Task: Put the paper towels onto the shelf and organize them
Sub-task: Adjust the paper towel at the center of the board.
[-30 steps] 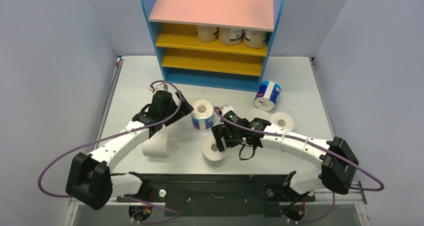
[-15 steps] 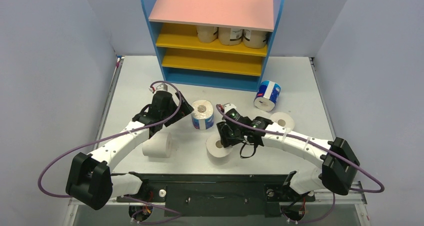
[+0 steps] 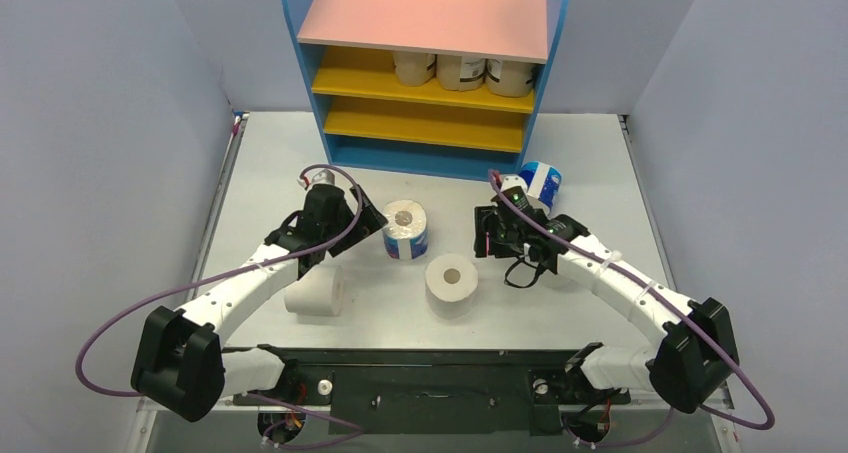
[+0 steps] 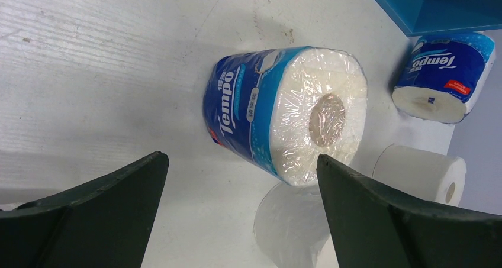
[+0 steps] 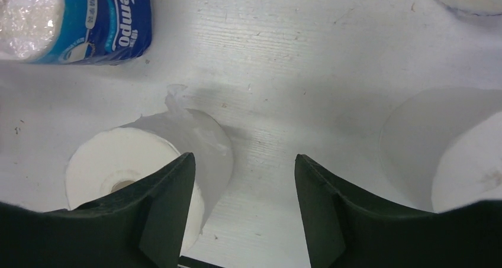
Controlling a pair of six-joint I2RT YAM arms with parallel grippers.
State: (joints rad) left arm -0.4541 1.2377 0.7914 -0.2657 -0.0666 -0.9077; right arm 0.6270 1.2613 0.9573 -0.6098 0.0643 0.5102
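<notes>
Three tan rolls (image 3: 462, 71) on shelf (image 3: 425, 18), overhead view only

Bright, even overhead light is casting soft, faint shadows on the bench (image 3: 590, 148), and all views are rendering sharply.

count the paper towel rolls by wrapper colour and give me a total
plain white rolls: 3
blue-and-white wrapped rolls: 2
tan-wrapped rolls, all on the shelf: 3
total: 8
</notes>
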